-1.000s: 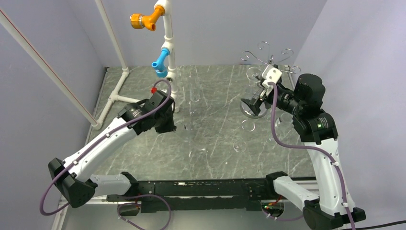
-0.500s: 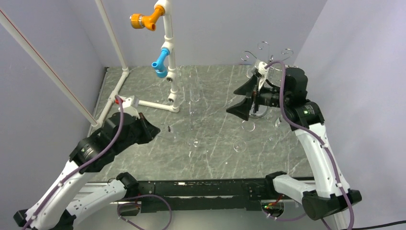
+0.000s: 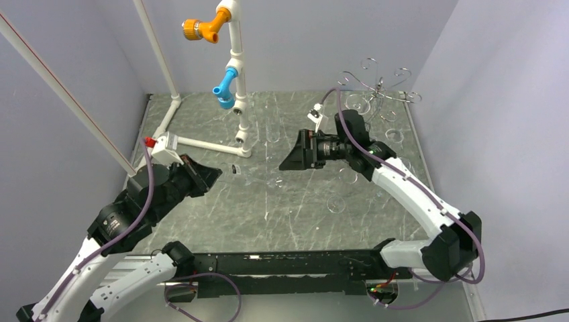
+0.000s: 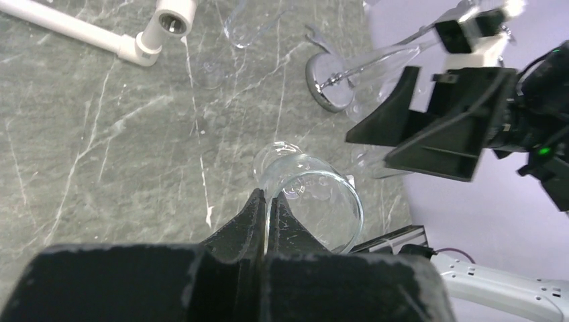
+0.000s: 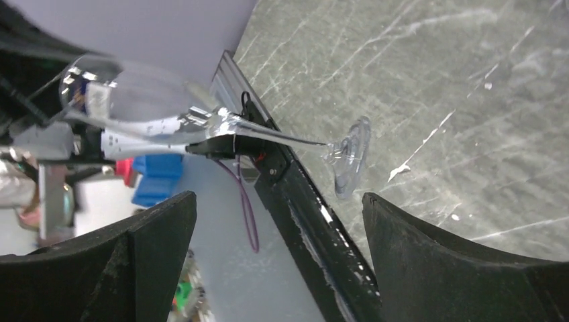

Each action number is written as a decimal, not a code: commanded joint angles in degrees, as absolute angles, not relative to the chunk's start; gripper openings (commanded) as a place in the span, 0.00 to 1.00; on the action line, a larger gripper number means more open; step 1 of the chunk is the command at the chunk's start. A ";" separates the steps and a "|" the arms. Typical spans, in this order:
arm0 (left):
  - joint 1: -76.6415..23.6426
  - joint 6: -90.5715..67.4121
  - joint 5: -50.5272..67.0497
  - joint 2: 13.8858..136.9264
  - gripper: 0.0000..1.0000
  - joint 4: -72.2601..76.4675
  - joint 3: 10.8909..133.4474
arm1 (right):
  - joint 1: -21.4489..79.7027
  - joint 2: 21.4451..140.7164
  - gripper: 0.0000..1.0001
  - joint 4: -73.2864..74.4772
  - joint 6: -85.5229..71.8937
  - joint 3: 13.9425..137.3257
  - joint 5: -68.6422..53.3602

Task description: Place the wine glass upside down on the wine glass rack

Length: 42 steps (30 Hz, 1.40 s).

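Left tool (image 4: 266, 208) drawn back near-left, clear stemmed wine glass (image 4: 315, 201) pinched by its rim, right tool (image 3: 290, 151) swung left off the chrome wire rack (image 3: 379, 87)

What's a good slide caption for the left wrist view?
Left gripper pinching the wine glass by its bowl rim, open right gripper and the wine glass rack base beyond.

- Cannot outline the wine glass (image 5: 134, 100) from above: too clear against the tabletop (image 3: 282, 221).
- Cannot find its stem or foot in the left wrist view.
- Cannot follow the wine glass rack (image 4: 327, 80) upward there: upper post behind the right arm (image 4: 523, 121), looping arms past the top edge.
- Cannot resolve the blur beyond the bowl in the right wrist view.
- Cannot see the whole elbow of the left arm (image 3: 124, 211), cut off at the top view's bottom-left corner.
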<state>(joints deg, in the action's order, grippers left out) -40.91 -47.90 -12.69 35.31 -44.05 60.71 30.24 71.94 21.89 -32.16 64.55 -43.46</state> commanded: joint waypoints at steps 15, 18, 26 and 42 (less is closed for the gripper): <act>-40.97 -49.04 -15.58 35.95 0.00 -31.34 62.40 | 33.13 84.14 0.49 16.67 -49.09 64.68 -41.45; -40.96 -49.19 -15.66 35.50 0.00 -31.05 62.11 | 33.30 85.70 0.40 15.45 -49.95 65.62 -42.73; -40.89 -49.55 -16.21 33.51 0.00 -31.50 61.45 | 33.25 86.93 0.11 9.79 -52.85 66.32 -46.78; -40.95 -49.44 -11.51 27.03 0.88 -26.91 57.79 | 27.48 75.52 0.00 15.47 -34.40 76.15 -44.25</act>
